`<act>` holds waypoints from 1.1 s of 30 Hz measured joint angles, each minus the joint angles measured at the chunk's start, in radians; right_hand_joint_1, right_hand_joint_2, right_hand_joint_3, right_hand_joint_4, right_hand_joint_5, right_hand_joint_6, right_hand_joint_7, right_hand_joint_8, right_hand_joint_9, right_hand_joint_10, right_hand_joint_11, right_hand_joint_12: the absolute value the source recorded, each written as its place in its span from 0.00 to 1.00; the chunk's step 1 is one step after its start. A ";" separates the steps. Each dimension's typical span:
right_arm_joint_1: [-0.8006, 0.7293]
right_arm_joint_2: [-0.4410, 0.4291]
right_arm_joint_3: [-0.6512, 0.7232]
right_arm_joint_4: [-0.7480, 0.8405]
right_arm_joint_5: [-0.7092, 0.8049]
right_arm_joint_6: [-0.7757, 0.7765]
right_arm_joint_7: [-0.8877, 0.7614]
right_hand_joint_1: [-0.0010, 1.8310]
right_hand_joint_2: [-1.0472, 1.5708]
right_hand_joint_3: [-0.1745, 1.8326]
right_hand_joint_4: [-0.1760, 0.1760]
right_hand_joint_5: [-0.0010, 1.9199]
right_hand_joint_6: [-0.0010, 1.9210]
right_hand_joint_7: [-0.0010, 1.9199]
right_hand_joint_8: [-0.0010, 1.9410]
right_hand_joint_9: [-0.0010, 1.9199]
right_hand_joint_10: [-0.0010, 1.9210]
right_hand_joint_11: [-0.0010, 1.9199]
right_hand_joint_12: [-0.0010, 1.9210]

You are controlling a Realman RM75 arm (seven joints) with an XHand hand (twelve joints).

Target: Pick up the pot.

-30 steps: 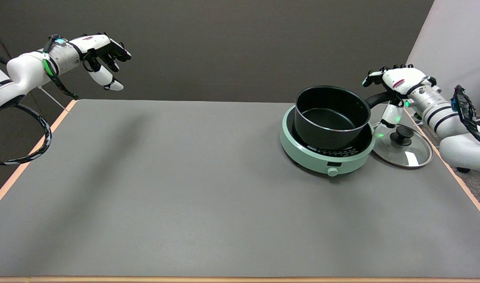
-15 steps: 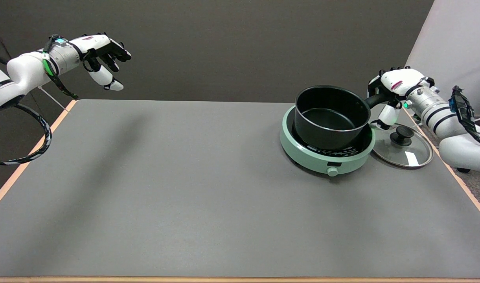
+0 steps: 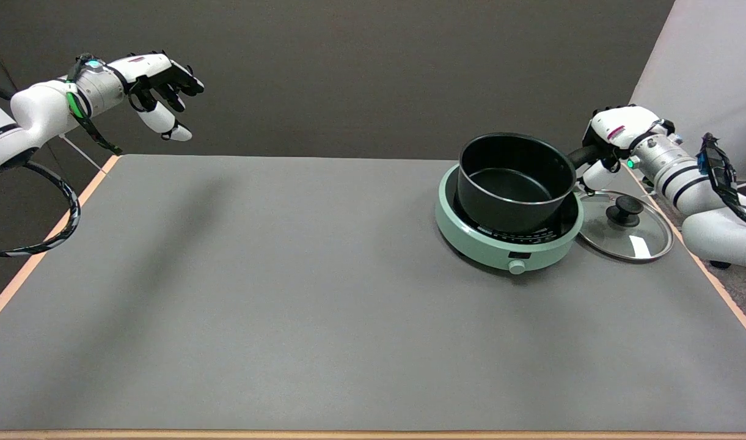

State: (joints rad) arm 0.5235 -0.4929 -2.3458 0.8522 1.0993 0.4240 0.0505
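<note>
A grey table [image 3: 287, 293] is seen, with a green cooker [image 3: 506, 247] set toward its far right. The black pot [image 3: 514, 182] is seated on that cooker, and a glass lid [image 3: 628, 231] is laid flat just beside it. The pot's handle [image 3: 581, 156] is wrapped by the curled-in fingers of the right hand [image 3: 611, 142], thumb tucked beneath.
</note>
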 measured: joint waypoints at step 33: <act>0.001 -0.001 -0.008 0.015 0.007 0.002 0.006 0.58 0.66 0.43 0.44 0.97 0.97 0.97 0.96 0.97 0.97 0.97 0.97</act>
State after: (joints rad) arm 0.5244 -0.4941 -2.3535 0.8669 1.1064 0.4262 0.0565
